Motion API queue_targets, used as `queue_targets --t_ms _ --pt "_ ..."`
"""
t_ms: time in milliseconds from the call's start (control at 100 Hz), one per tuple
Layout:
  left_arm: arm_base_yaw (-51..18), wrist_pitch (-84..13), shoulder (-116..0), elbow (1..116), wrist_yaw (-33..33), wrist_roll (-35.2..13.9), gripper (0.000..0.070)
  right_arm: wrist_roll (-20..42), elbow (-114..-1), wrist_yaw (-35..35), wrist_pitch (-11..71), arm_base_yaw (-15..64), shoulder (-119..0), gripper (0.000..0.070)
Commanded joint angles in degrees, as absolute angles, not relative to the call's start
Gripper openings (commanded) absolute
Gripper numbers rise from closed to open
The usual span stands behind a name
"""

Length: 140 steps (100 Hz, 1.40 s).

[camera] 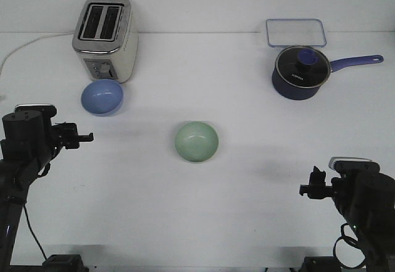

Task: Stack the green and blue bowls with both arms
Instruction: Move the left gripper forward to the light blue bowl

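Left gripper (85,137): black pincer on a blocky, matte black jointed arm at the left edge of the table; its short fingers point toward the middle, and whether they stand apart or together I cannot tell from this angle. It holds nothing and touches no bowl.
Right gripper (307,189): same black build, low at the right edge, fingers pointing left; too small and dark to say if they are parted or closed. Nothing is in it.
Arm details: a small silver-grey plate sits atop each wrist; thin black cables loop down below both arms.
Blue bowl (102,97): round, plain, smooth periwinkle, upright and hollow, near the left gripper, just behind it and toward the toaster; it sits just in front of the toaster's base.
Green bowl (196,141): round, pale mint, glossy inside, upright near the table's middle, between the two grippers and well apart from the blue bowl. The bowls are not stacked.
Toaster (105,37): boxy, cream body with a brushed metal top and two dark slots, at back left; a white cord trails off to the left.
Saucepan (299,73): dark navy, round, with a glass lid, a blue knob and a long blue handle, at back right.
Container (296,32): clear, flat, rounded rectangle with a blue rim, just behind the saucepan.
Table (247,222): flat, matte white.
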<state>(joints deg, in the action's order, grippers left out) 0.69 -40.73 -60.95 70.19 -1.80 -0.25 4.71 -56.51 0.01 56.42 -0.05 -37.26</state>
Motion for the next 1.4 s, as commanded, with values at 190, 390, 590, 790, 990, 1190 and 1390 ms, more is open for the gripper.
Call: queue_targets --t_ms 190,390,590,790,990,1190,1390 --pt "0.82 -39.72 -62.08 72.27 -1.96 -2.02 0.0583 4.45 -56.93 0.08 55.66 -0.08 -37.5 0.0413" --pt "3.07 -42.48 -71.22 81.91 -1.96 -2.63 0.0583 4.45 -56.93 0.08 55.48 -0.08 -37.5 0.0413" --pt "5.98 -50.76 -86.56 97.27 -1.96 -1.85 0.0583 4.45 -56.93 0.08 55.24 -0.08 -37.5 0.0413" --pt "7.25 -52.84 -99.77 106.8 -1.91 -0.19 0.0583 4.45 -56.93 0.08 55.02 -0.08 -37.5 0.0413" --pt "7.55 -50.98 -108.6 109.65 -1.45 0.43 0.0583 4.45 -56.93 0.05 54.92 -0.08 -37.5 0.0413" --pt "7.57 -46.85 -114.28 109.65 0.67 0.45 0.0583 4.45 -56.93 0.08 54.87 -0.08 -37.5 0.0413" --pt "7.68 -45.63 -119.04 109.65 1.54 0.43 0.0583 4.45 -56.93 0.08 54.87 -0.08 -37.5 0.0413"
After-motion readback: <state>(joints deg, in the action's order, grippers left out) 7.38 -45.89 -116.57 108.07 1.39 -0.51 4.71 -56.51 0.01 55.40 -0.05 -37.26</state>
